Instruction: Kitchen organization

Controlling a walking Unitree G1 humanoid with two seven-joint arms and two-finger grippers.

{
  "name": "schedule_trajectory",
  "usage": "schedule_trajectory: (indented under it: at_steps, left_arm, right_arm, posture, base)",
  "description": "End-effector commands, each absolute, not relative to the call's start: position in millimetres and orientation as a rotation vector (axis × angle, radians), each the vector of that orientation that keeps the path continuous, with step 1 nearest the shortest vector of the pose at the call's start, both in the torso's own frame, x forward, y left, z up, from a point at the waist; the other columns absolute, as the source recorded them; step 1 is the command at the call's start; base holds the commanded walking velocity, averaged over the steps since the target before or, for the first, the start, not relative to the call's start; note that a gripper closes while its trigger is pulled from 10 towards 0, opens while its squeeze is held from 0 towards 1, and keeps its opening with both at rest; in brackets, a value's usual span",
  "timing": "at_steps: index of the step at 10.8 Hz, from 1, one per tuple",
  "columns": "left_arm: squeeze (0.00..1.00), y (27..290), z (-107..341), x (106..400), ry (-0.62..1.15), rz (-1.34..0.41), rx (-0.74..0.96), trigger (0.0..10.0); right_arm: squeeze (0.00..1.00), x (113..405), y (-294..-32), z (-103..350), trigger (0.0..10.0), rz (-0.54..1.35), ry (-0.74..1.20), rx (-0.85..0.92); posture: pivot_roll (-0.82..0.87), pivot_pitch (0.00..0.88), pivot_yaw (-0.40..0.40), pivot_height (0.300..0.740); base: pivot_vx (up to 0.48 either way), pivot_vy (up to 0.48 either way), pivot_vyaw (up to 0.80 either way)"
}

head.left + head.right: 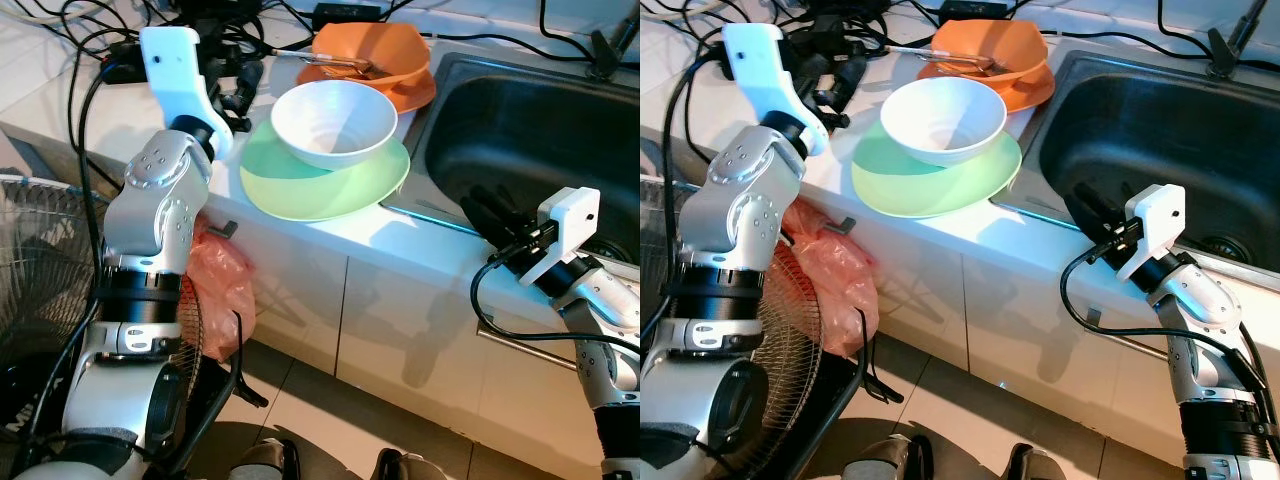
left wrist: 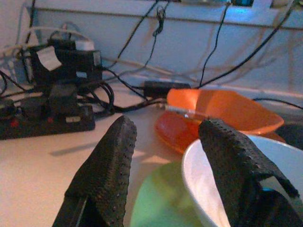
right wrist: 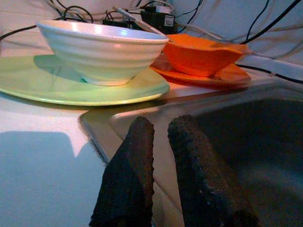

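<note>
Right now the right end effector (image 1: 487, 212) is hovering at the near rim of the sink (image 1: 560, 130), fingers nearly together, holding nothing. Just left of the sink, the white bowl (image 1: 335, 120) is sitting on the green plate (image 1: 322, 178), which is overhanging the table (image 1: 330, 235) edge a bit. The left end effector (image 2: 165, 161) is sitting at the bowl's far-left side, fingers spread and empty, one finger (image 2: 236, 165) just short of the rim; no contact. Behind the bowl, away from the sink's near corner, the orange bowl (image 1: 375, 55) is resting on an orange plate with a utensil across it. Power strips and cables (image 2: 52, 94) are lying furthest back.

Step looks like: lining up a grasp on the white bowl. Next move likely needs the fingers straddling the rim, then closing. Risk: nudging the overhanging plate.

No readable labels; a white tag on a power brick is illegible.
</note>
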State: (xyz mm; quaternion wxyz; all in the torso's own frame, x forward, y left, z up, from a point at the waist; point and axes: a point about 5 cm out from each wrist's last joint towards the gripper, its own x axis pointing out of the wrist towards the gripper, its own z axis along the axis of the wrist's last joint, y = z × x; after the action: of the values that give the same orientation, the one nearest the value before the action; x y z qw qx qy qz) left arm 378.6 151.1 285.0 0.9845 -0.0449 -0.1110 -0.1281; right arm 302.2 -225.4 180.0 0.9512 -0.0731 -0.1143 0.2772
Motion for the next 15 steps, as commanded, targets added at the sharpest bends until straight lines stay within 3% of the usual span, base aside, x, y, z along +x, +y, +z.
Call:
schedule_trajectory:
  at_steps: [1,15]
  left_arm:
    - [0.00,153,283,381,-0.178,-0.289,-0.084,10.0]
    - [0.00,159,281,404,0.038,-0.477,-0.117,10.0]
  right_arm:
    - [0.00,303,-219,179,10.0,0.595,-0.235,-0.157]
    - [0.00,302,-208,173,10.0,0.614,-0.233,-0.127]
  posture:
    - [0.07,0.109,0.049,0.740]
    - [0.08,0.153,0.070,0.740]
  base:
    - [0.000,0.000,0.00]
    - [0.000,0.000,0.00]
